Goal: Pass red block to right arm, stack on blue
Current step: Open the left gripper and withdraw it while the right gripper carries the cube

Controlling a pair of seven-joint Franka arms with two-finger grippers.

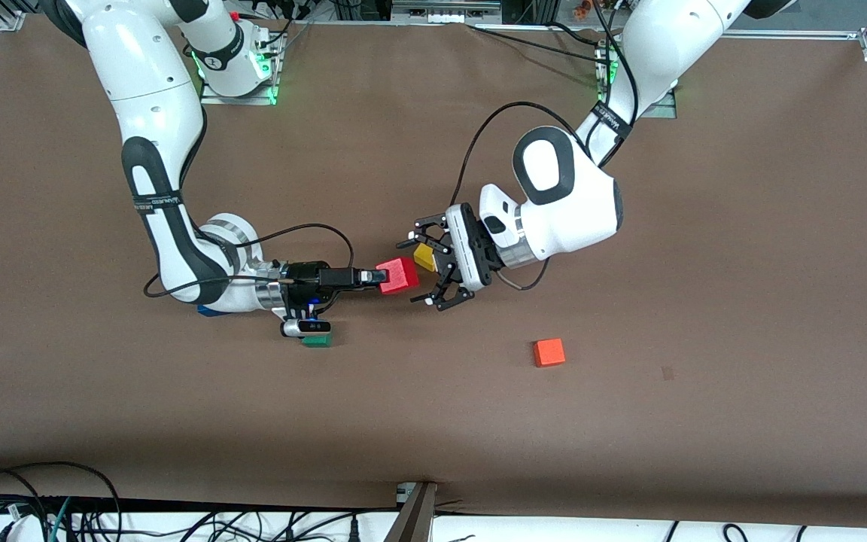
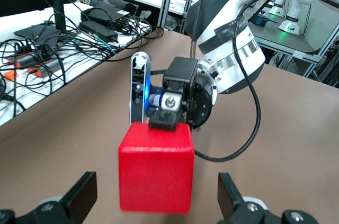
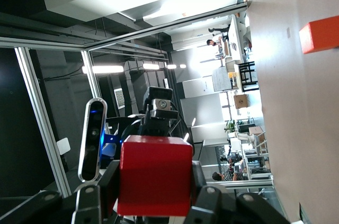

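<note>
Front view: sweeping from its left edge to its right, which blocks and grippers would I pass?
Green block → right gripper, shut on the red block → yellow block → left gripper, open beside the red block → orange block.

Right gripper (image 1: 382, 278) held level above the desk, jaws closed on the red block (image 1: 398, 275). Left gripper (image 1: 423, 272) facing it, jaws spread wide.
</note>
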